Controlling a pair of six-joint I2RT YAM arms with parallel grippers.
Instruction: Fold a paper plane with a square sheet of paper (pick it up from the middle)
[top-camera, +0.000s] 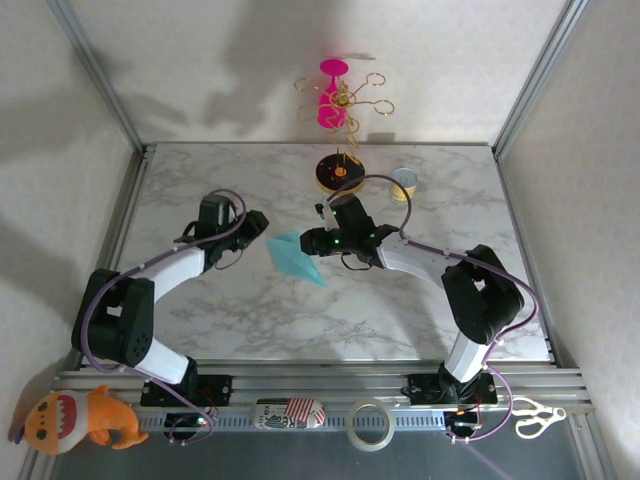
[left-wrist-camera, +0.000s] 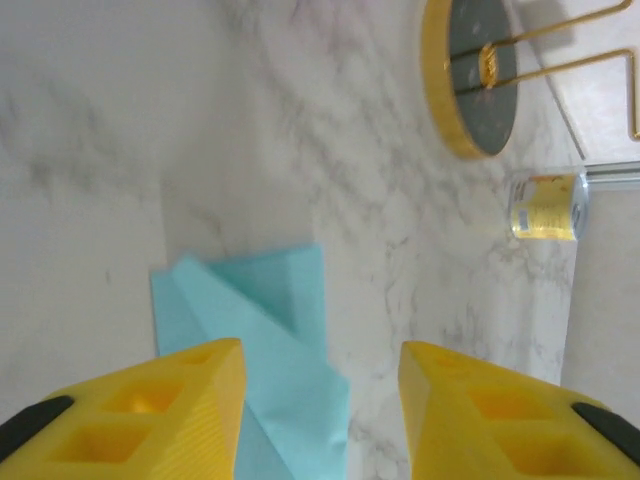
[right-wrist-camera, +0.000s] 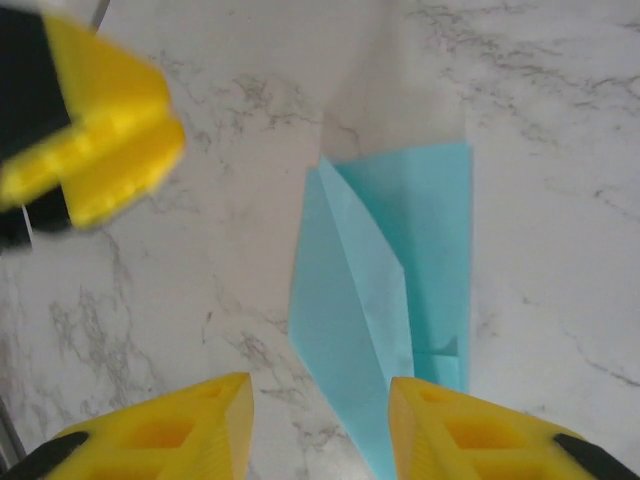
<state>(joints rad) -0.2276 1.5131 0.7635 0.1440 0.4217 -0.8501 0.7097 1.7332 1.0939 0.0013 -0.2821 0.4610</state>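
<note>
1. The paper plane (top-camera: 297, 257) lies flat on the marble table (top-camera: 230, 310), near its middle. It is a slim teal dart whose point aims toward 4 o'clock in the top view.
2. The left gripper (top-camera: 255, 228) hangs just beside the plane at its 10 o'clock. The jaws are parted and grasp nothing.
3. From the left wrist, the left gripper (left-wrist-camera: 320, 350) shows two yellow fingers (left-wrist-camera: 190, 400) spread wide. The plane (left-wrist-camera: 270, 320) runs between them on the table (left-wrist-camera: 100, 120), untouched as far as I can tell.
4. The right gripper (top-camera: 308, 240) sits at the plane's 1 o'clock, close over its wide end — released, jaws apart.
5. From the right wrist, the right gripper (right-wrist-camera: 320, 385) frames the plane (right-wrist-camera: 400, 260), which lies on the table (right-wrist-camera: 560, 120). A raised fold crosses it from 11 to 5 o'clock.
6. A round black-and-yellow stand base (top-camera: 339, 172) stands at the plane's 12 to 1 o'clock, well apart. It also shows from the left wrist (left-wrist-camera: 470, 75).
7. A small yellow can (top-camera: 404, 183) sits near the base at its 3 o'clock, and shows from the left wrist (left-wrist-camera: 545, 205).
</note>
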